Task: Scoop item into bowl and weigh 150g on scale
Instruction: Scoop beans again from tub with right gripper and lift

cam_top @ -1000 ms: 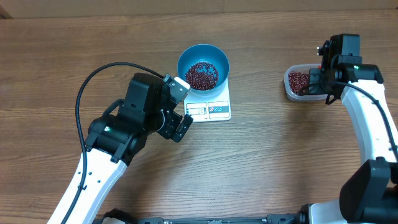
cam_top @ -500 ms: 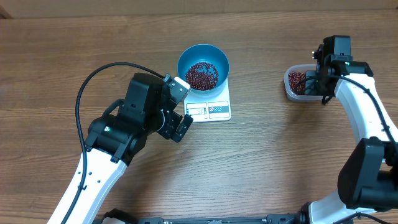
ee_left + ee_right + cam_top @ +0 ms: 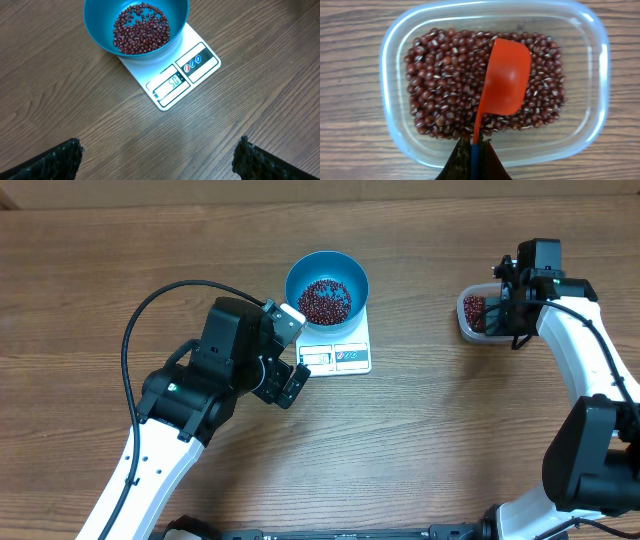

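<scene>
Wood-grain table (image 3: 450,440) nearly filled every view, and only a pale strip beyond it showed. On it lay the white scale (image 3: 345,352), its display edge toward the robot. The blue bowl (image 3: 327,262) stood on the scale's far half, with a shallow heap of beans (image 3: 141,29) inside. A clear plastic tub (image 3: 390,75), well to the right of the scale, held the main stock of beans.

The right gripper (image 3: 471,159) hung over that tub, clamped on the handle of an orange scoop (image 3: 506,75). The scoop's long axis ran straight out from the jaws toward the tub's far wall. Its cup lay face-up and empty on the beans. By my reading, the coming move was a dip into the stock directly ahead, then a carry leftward to the bowl on the scale.

The left gripper (image 3: 157,160) hovered just beside the scale's near-left corner, spread wide and holding nothing. It was nearer the bowl but had no tool. The display seemed to read fifty, so the weighing looked short of its target.
</scene>
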